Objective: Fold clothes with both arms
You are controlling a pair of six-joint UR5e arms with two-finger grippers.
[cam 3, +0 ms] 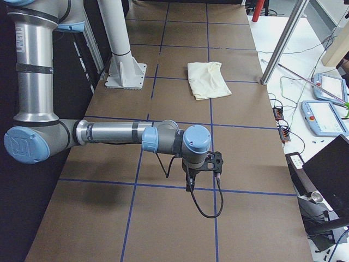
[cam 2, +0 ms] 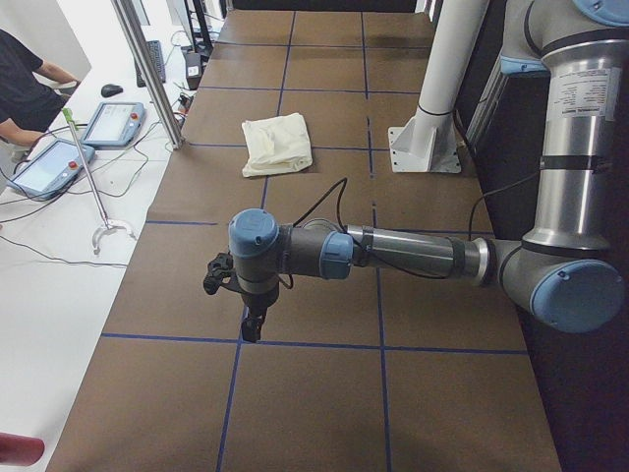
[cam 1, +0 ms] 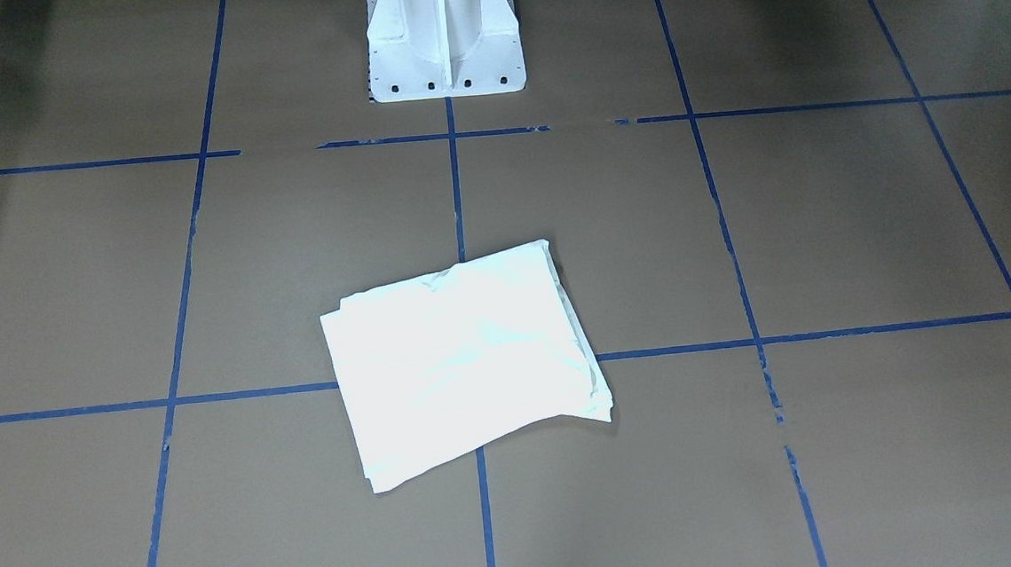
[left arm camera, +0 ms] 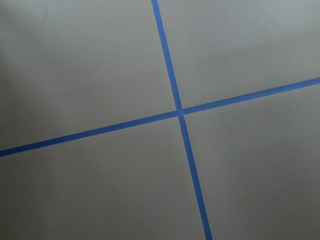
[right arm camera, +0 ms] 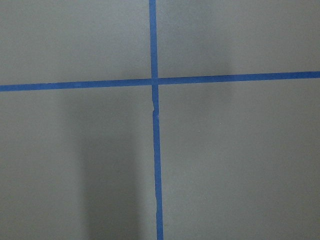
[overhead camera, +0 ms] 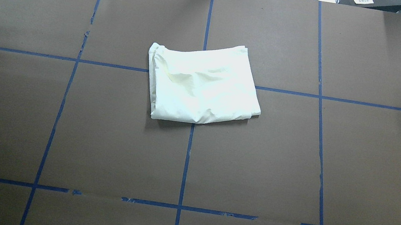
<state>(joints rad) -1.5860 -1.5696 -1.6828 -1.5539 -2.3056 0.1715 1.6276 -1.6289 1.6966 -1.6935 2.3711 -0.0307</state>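
**Desk:** Front view: what could spoil this?
**Robot:** My cream shirt (cam 1: 466,362) lies folded into a plain rectangle, skewed across the blue tape lines (cam 1: 456,189) and well apart from the white pedestal (cam 1: 444,39). The layered edges on my left are loose. I judge a clumsy re-grasp there would splay the stack.
**Desk:** Overhead?
**Robot:** The same bundle sits mid-table on the brown paper (overhead camera: 335,168), with no arm over it. Pressing down could set the wrinkle in the top layer.
**Desk:** Left-end camera?
**Robot:** My left gripper (cam 2: 252,332) hangs over a tape crossing, far from the shirt. I cannot tell whether its fingers are parted. A person (cam 2: 25,79) and teach pendants (cam 2: 113,123) are beyond the table edge.
**Desk:** Right end?
**Robot:** My right gripper (cam 3: 190,185) is just as unreadable. Its looped cable (cam 3: 206,216) could snag cloth.
**Desk:** Wrist cameras?
**Robot:** Only paper and tape.
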